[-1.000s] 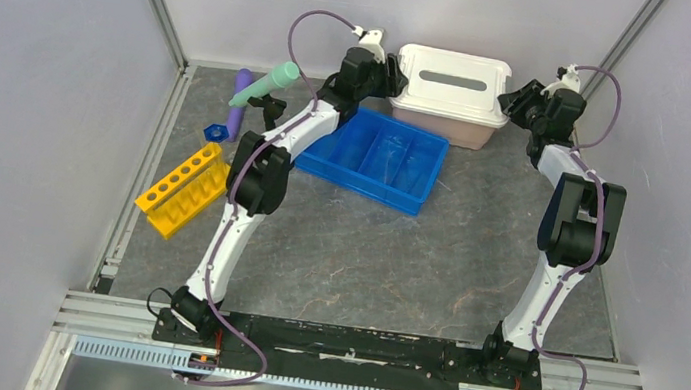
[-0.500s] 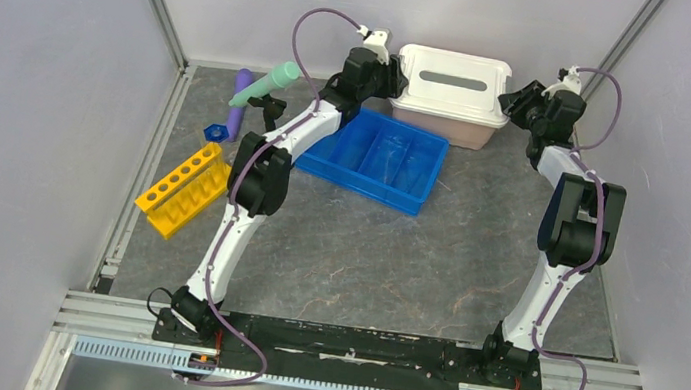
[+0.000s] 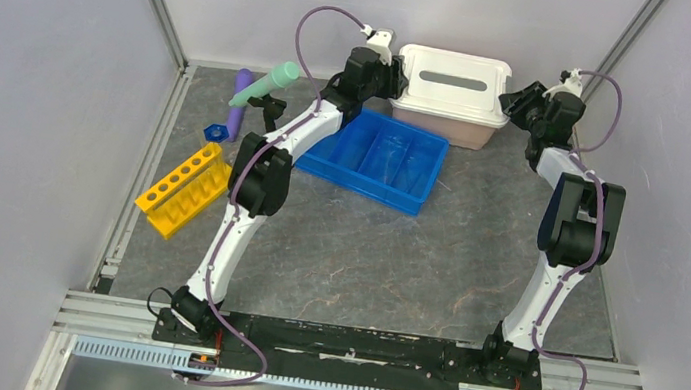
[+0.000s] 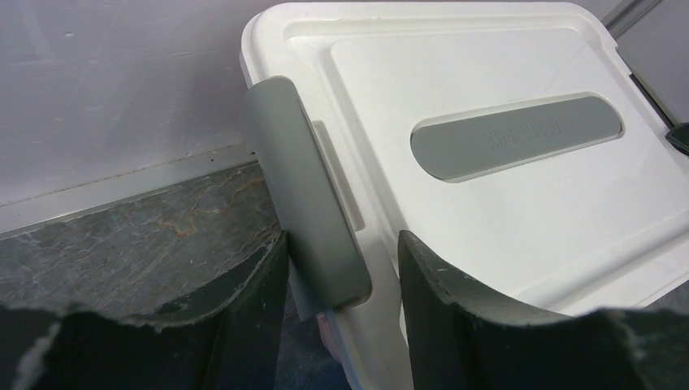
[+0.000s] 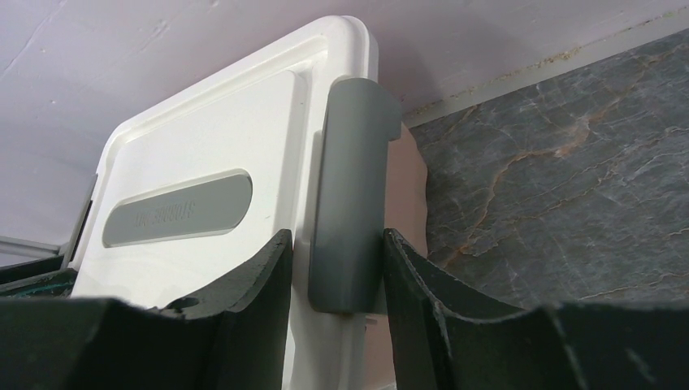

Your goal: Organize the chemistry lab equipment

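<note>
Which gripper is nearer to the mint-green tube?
Left. The left gripper is at the left end of the pink bin, right of the mint-green tube; the right gripper is at its right end, farther away.

A pink bin (image 3: pixel 451 128), closed by a white lid (image 3: pixel 450 100), is seen upper centre; a blue divided tray (image 3: pixel 359 188) is set just below, on the worktop (image 3: pixel 393 262)

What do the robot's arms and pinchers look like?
The left arm and right arm are white tubes joined by chunky black joints. A thin purple cable loops along each. The left gripper and right gripper have dark, curved fingers with rough edges.
</note>
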